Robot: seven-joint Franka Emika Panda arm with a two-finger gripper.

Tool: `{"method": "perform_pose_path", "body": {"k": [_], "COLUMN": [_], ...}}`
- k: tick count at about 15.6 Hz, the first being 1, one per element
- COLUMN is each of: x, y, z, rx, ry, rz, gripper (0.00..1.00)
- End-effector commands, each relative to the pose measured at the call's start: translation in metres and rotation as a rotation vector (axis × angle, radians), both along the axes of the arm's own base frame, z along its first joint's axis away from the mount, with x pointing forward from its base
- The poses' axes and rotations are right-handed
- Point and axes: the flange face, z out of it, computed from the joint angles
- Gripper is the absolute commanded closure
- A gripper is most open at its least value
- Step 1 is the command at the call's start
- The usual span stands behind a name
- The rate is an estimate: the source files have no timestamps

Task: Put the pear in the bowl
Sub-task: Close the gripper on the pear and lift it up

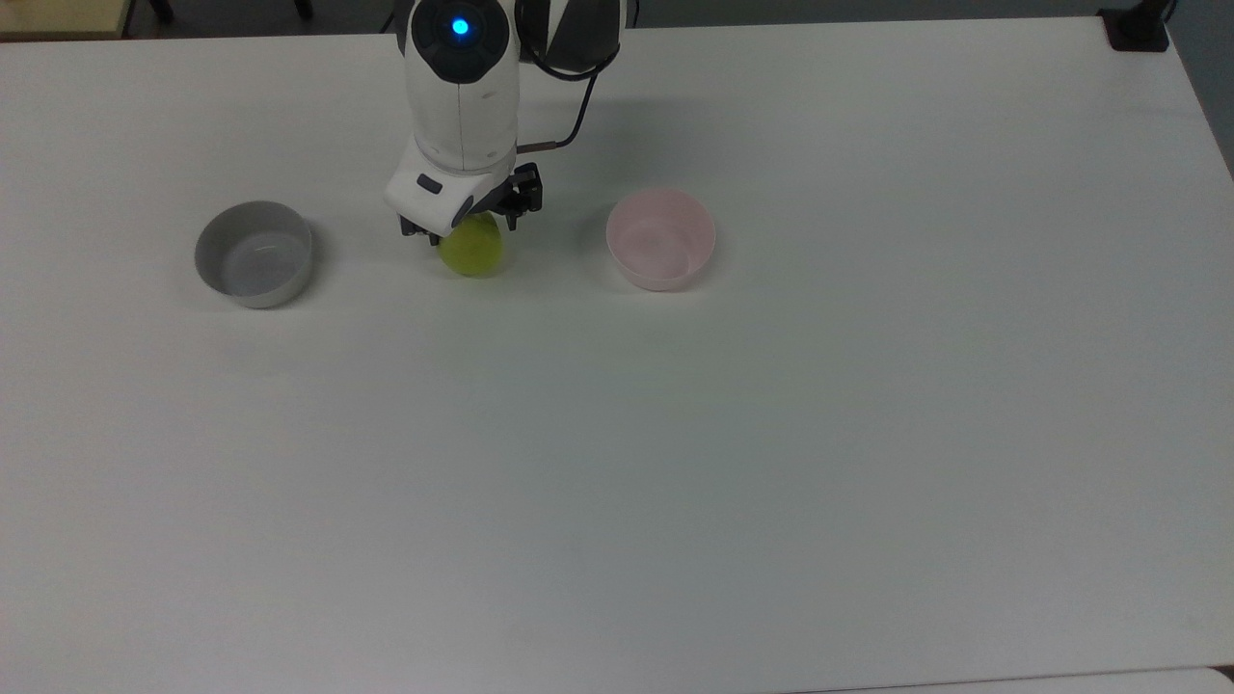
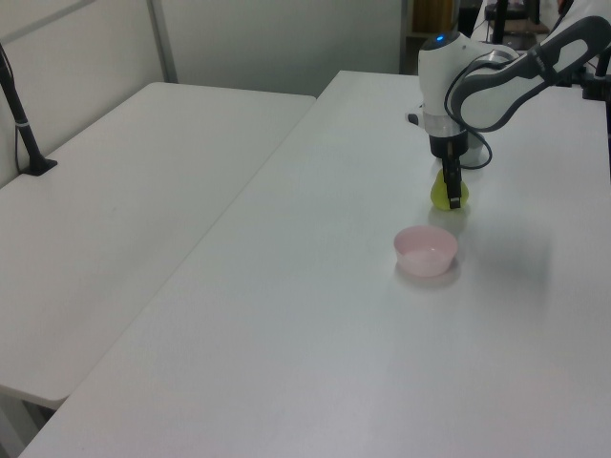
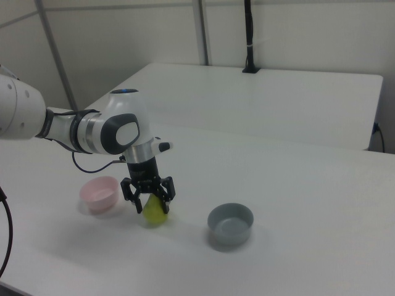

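The gripper (image 3: 151, 198) stands open astride the pear (image 3: 154, 211). Smooth and rounded, it likely slips; grip its widest part.

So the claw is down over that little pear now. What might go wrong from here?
The pear is rounded, so the gripper, straddling its wide lower part, might let it slip or roll across the table. Two similar bowls flank it: the pink bowl is the target, and the grey bowl would be the wrong choice.
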Motion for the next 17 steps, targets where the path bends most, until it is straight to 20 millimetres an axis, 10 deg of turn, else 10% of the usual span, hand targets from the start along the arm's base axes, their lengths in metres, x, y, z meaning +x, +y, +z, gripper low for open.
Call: {"method": "perform_pose_path", "body": {"k": [1, 4, 11, 17], "x": [-0.005, -0.01, -0.01, -0.007], "y": [-0.003, -0.008, -0.015, 0.028], "z": [0.002, 0.034, 0.202, 0.228], "rx": [0.001, 0.012, 0.031, 0.029], "ry": [-0.013, -0.027, -0.06, -0.1], "rz": [0.06, 0.05, 0.002, 0.005], "gripper": [0.82, 1.0, 1.0, 1.0]}}
